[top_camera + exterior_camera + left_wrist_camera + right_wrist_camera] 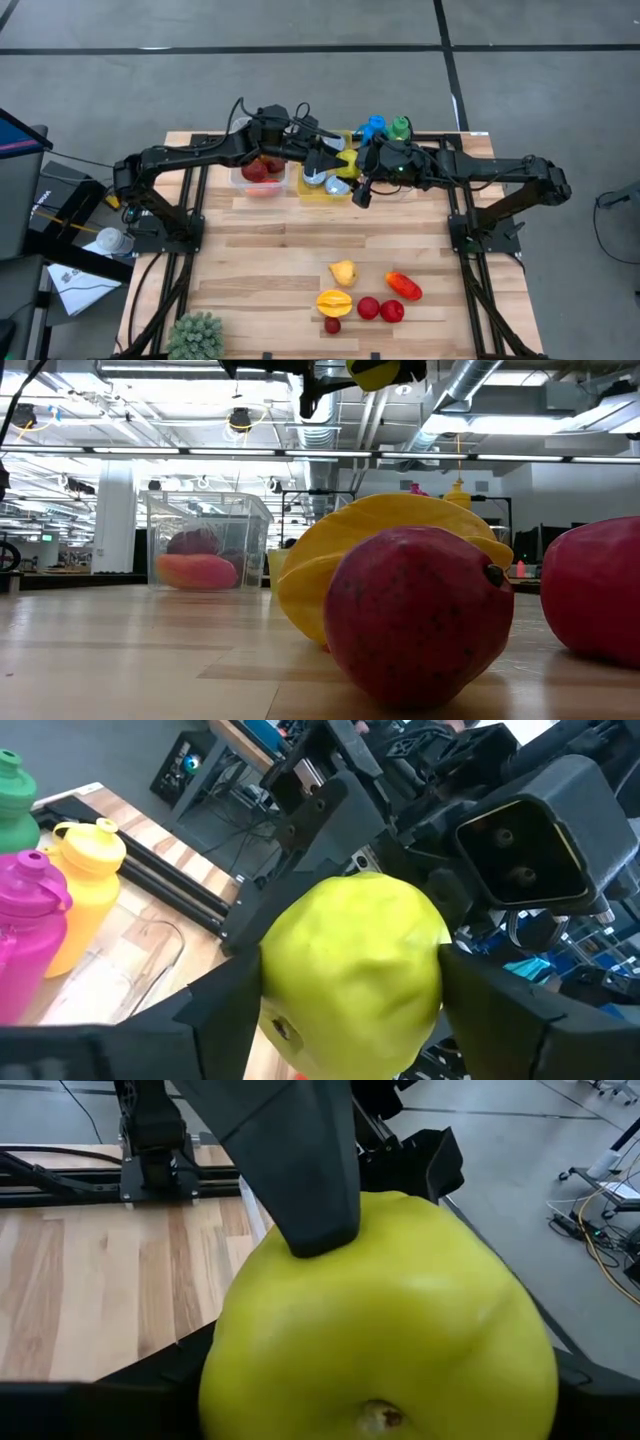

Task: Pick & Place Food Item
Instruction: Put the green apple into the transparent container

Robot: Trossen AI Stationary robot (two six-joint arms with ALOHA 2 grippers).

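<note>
A yellow-green apple (346, 158) hangs in the air over the yellow bin (322, 188) at the table's far side. Both grippers meet at it. My left gripper (334, 158) reaches in from the left and my right gripper (360, 168) from the right. In the left wrist view the apple (350, 980) fills the gap between my left fingers. In the right wrist view the apple (380, 1330) fills the picture. The low view shows the apple (380, 372) high up, at the picture's top edge. My left gripper pinches the apple between its two fingers (215, 1020), which lie against its opposite sides (275, 970); one left finger (300, 1170) lies against the apple's upper side. It comes roughly level from the table's left. The apple is lifted clear. My right gripper has the apple between its two fingers (130, 1390), which lie against the apple's flanks (225, 1380). It comes from the table's right, slanting slightly down. The apple's blossom end (378, 1415) faces the wrist camera, and the apple is clear of the bins.
A clear bin (262, 172) with red fruit stands left of the yellow bin. Blue (375, 126) and green (400, 126) bottles stand at the far edge. Several fruits (343, 272) and a red pepper (403, 286) lie near the front edge, a green plant (195, 337) at front left.
</note>
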